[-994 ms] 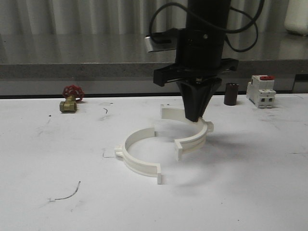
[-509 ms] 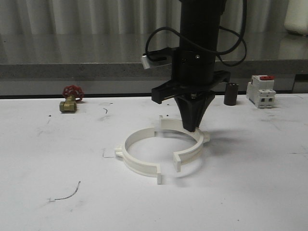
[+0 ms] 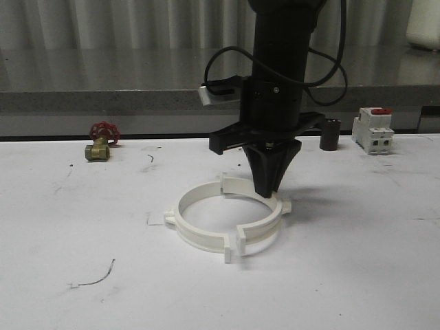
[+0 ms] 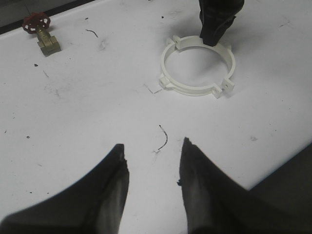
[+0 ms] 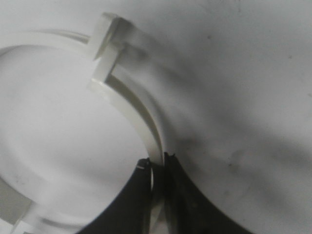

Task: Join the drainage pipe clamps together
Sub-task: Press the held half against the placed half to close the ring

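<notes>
Two white drainage pipe clamps lie on the table as a near-closed ring. The left clamp (image 3: 192, 234) (image 4: 183, 89) rests free, with a lug on its outer side. My right gripper (image 3: 266, 192) (image 5: 157, 163) points straight down and is shut on the band of the right clamp (image 3: 265, 229) (image 5: 141, 117) (image 4: 231, 66) at the far side of the ring. The end tabs (image 5: 105, 39) of both halves stand side by side; whether they are locked I cannot tell. My left gripper (image 4: 152, 144) hangs open over bare table, well short of the ring.
A brass valve with a red handwheel (image 3: 102, 141) (image 4: 41, 34) sits at the back left. A white red-topped switch (image 3: 373, 129) and a dark cylinder (image 3: 331, 134) stand at the back right. A thin wire scrap (image 3: 96, 277) (image 4: 163, 136) lies near the front.
My right gripper has carried its clamp leftward and down to the other half. The wide gap between the halves has closed into a ring. The left clamp has stayed put.
</notes>
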### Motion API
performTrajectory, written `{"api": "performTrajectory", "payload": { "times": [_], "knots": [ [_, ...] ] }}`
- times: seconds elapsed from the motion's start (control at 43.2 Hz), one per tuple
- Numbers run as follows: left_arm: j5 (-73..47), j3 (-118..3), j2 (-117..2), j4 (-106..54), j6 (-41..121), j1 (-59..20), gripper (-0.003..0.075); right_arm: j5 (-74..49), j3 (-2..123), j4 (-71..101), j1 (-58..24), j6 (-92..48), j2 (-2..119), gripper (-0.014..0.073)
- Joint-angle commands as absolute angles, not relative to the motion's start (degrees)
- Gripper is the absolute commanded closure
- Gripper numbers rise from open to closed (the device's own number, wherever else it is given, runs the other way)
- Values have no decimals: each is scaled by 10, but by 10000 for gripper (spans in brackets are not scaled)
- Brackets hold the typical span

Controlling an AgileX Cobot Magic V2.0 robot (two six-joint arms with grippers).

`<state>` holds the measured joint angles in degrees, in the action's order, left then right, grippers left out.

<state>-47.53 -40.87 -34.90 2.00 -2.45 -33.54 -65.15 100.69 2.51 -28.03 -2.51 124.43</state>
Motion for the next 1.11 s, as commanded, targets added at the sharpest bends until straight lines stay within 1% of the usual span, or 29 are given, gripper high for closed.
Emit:
{"api": "performTrajectory", "payload": {
  "times": [0.0,0.717,0.833,0.994,1.087],
  "knots": [
    [-435,-423,-348,19,-30,-334,461,-648,1025,28,-281,-10,1217,596],
    [-435,-423,-348,19,-30,-334,461,-629,1025,52,-281,4,1217,592],
    [-435,-423,-348,19,-30,-334,461,-631,1025,52,-281,4,1217,541],
    [-435,-423,-348,19,-30,-334,461,-630,1025,52,-281,4,1217,386],
    [-435,-423,-348,19,-30,-334,461,-627,1025,52,-281,4,1217,345]
  ]
}}
